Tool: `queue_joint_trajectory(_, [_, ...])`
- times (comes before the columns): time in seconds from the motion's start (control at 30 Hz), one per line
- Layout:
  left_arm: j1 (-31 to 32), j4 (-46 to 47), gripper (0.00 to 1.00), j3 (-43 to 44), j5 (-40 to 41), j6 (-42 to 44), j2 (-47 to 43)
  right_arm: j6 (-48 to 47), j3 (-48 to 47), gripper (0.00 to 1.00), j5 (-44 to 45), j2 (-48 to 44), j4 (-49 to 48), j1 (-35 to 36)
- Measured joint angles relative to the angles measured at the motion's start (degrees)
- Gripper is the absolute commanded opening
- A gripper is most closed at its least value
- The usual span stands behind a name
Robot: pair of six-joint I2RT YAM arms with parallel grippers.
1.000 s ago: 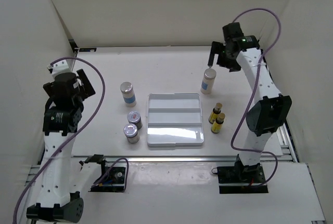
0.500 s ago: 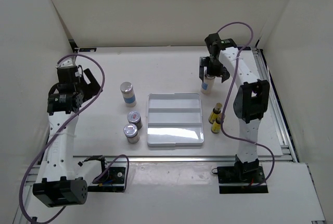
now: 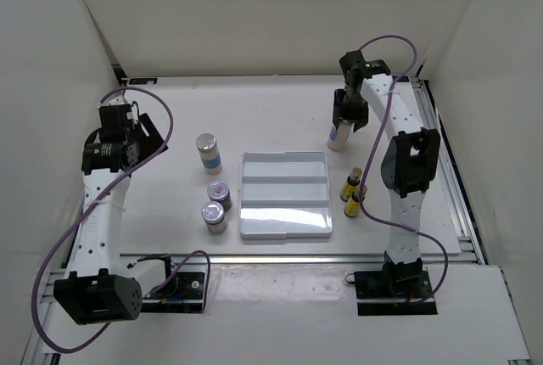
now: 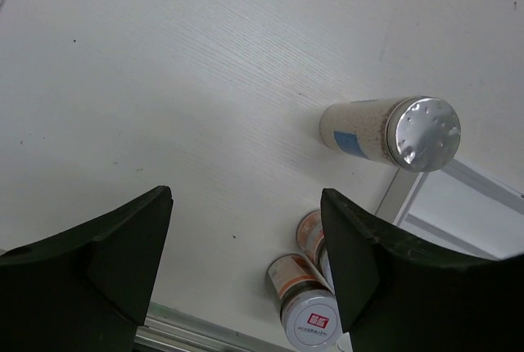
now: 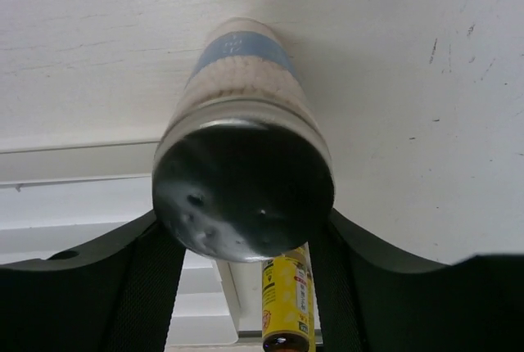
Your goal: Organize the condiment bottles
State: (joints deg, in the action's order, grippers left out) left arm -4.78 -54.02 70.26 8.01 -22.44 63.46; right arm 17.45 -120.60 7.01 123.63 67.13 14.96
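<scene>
At far right of the table (image 3: 271, 110), the R gripper (image 3: 344, 120) sits over one tall shaker (image 5: 243, 192). Its fingers are spread either side of the silver cap, less wide than the idle arm's, w/ no clear squeeze. The shaker stands on the table just beyond the tray (image 3: 284, 212) at its far-right corner. Straddling from above prob. lets it pinch the body & lift w/o tipping. The L gripper (image 4: 246, 205) hangs open above bare table at far left. The other shaker (image 3: 208, 152) & two squat jars (image 3: 220, 193) stand left of the tray, and two yellow bottles (image 3: 351, 184) stand right of it. Nothing's in the tray, so the task looks barely begun.
</scene>
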Motion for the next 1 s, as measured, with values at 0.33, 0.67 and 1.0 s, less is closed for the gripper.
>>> queue_joint_trajectory(0.33, [0.0, -0.9, 0.8, 2.86, -1.9, -0.59, 3.8, -1.03, -0.09, 0.0, 8.66, -9.66, 1.9, 8.04])
queue_joint_trajectory(0.67, [0.0, -1.68, 0.81, 4.07, -1.86, -1.81, 6.88, -3.28, 2.8, 0.84, 11.89, -18.03, 1.49, 15.72])
queue_joint_trajectory(1.0, [0.0, -2.86, 0.84, 4.9, -1.2, -2.08, 6.88, -2.45, 0.61, 1.0, 8.07, -9.01, 1.33, 7.39])
